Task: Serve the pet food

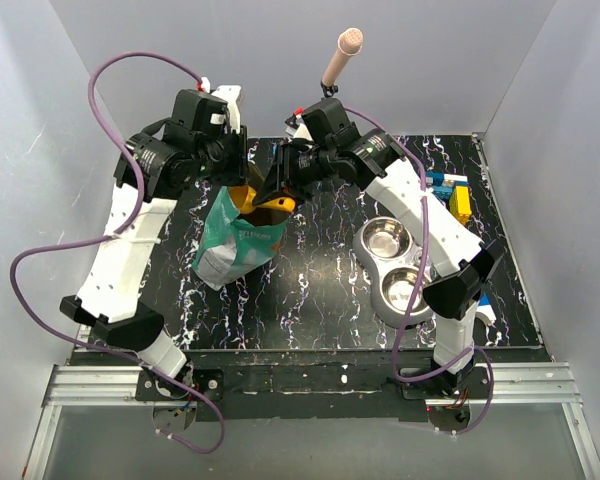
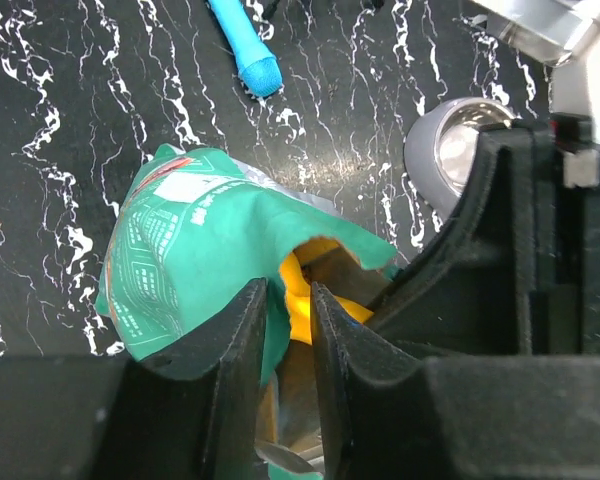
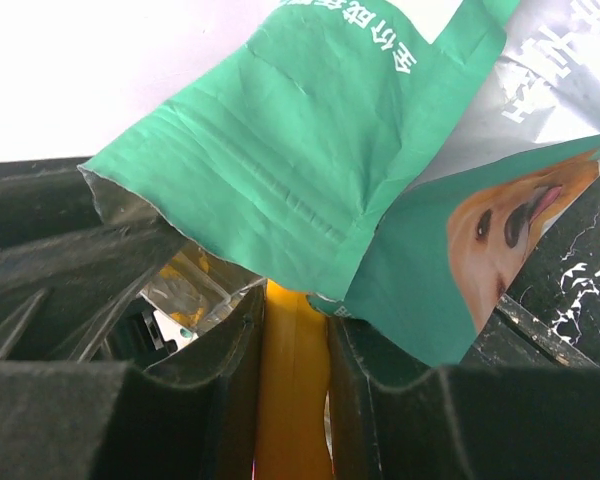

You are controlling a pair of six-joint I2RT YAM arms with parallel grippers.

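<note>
A green pet food bag (image 1: 232, 243) stands left of centre on the black marbled table, its mouth open at the top. My left gripper (image 1: 234, 170) is slightly open at the bag's rim; the left wrist view shows the green edge (image 2: 276, 335) close by its fingers. My right gripper (image 1: 280, 188) is shut on the handle of a yellow scoop (image 1: 277, 205), whose head dips into the bag's mouth. In the right wrist view the handle (image 3: 295, 390) runs between the fingers and under the bag (image 3: 310, 150). The grey double bowl (image 1: 395, 262) lies to the right and looks empty.
Blue and yellow items (image 1: 452, 196) lie at the back right corner. A blue brush-like tool (image 2: 246, 45) lies on the table beyond the bag. A pink-tipped stick (image 1: 342, 55) rises behind the right wrist. Grey walls close in three sides.
</note>
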